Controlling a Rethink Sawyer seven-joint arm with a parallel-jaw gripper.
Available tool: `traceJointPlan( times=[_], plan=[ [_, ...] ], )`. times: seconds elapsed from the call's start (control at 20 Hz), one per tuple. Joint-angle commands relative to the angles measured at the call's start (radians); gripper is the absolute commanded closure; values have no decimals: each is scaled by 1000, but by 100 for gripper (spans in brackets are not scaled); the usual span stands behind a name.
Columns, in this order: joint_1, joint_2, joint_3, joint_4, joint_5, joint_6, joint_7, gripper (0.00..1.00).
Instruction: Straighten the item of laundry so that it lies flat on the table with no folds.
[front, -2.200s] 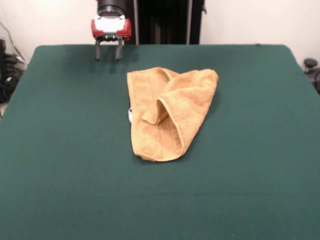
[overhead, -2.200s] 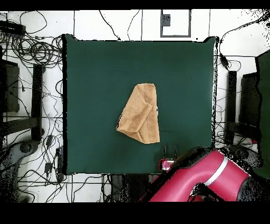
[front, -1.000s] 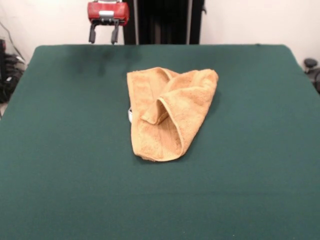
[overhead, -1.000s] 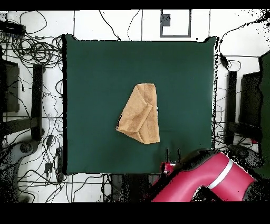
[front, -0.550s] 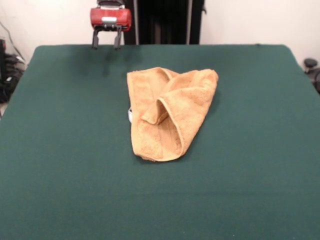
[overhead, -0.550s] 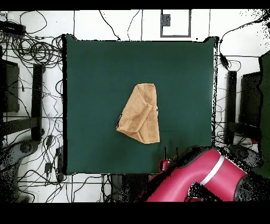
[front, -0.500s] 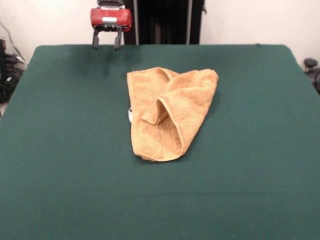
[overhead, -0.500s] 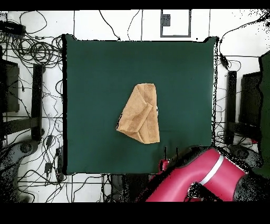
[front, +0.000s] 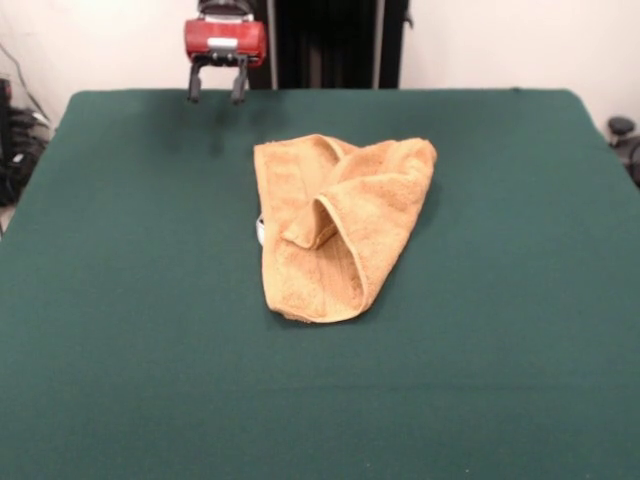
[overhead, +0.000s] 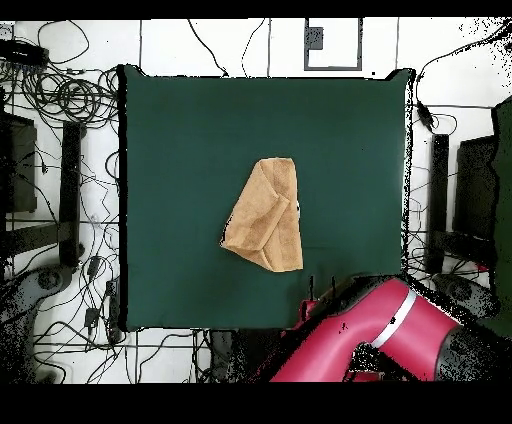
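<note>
The golden-tan towel, the item of laundry (front: 335, 225) (overhead: 266, 215), lies crumpled near the middle of the dark green table (front: 120, 330) (overhead: 180, 140). Its sides are folded over each other into a rough wedge, with a raised fold down the centre. A bit of white tag (front: 260, 229) peeks out at its left edge in the front view. My gripper (front: 217, 94) (overhead: 320, 287) hangs open over the table's far edge, up and to the left of the towel, holding nothing. It is well apart from the cloth.
Cables and dark equipment (overhead: 60, 120) lie on the floor around the table. The red arm (overhead: 380, 335) reaches over the table's edge at the bottom right of the overhead view.
The gripper has risen slightly and drifted a little toward the towel over the table's edge. The towel has not moved.
</note>
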Motion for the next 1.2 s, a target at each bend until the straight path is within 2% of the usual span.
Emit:
traceJointPlan(
  times=[0.05,0.35,0.75,1.2],
  plan=[
    [61,139,94,71,-22,145,137,0],
    [112,139,86,101,-72,264,188,0],
    [141,82,94,74,-185,315,231,0],
    [140,63,132,105,-223,364,267,0]
  ],
)
